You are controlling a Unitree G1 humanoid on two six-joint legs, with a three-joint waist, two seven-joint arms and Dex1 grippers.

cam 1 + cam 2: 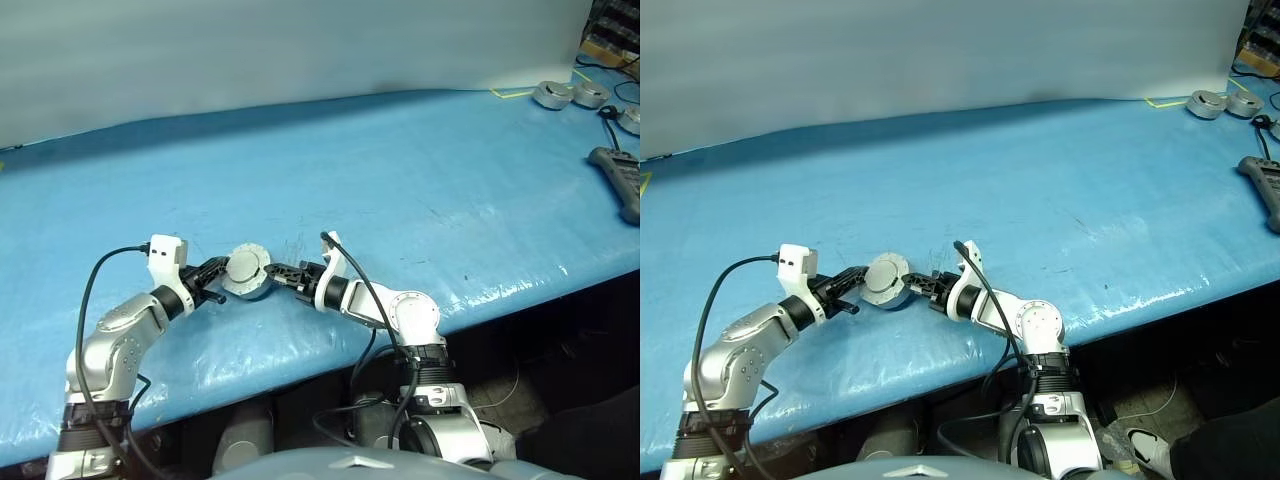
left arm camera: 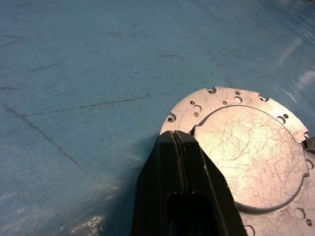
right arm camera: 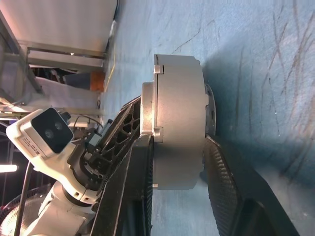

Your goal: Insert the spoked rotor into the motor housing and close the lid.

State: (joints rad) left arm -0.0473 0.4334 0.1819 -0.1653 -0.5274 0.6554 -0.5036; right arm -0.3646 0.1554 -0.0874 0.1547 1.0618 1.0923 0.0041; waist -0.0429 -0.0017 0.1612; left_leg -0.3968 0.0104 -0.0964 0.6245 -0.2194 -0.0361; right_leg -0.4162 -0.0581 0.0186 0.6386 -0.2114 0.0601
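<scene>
The motor housing [image 1: 245, 272] is a plain silver-grey puck held roughly flat just above the blue table [image 1: 400, 180], near its front edge. It looks closed, with the lid against it. The spoked rotor is out of view. My right gripper [image 1: 276, 272] reaches in from the right, and its two fingers clamp the housing [image 3: 179, 123] across its thickness. My left gripper [image 1: 220, 281] comes from the left and is shut. Its joined tips [image 2: 175, 133] press against the flat silver face with small holes [image 2: 251, 157].
Three more silver pucks [image 1: 553, 94] [image 1: 590, 94] [image 1: 630, 118] sit at the back right beside yellow tape [image 1: 510, 93]. A dark handheld controller [image 1: 620, 178] with a cable lies at the right edge. The table's front edge [image 1: 300, 370] runs just below the grippers.
</scene>
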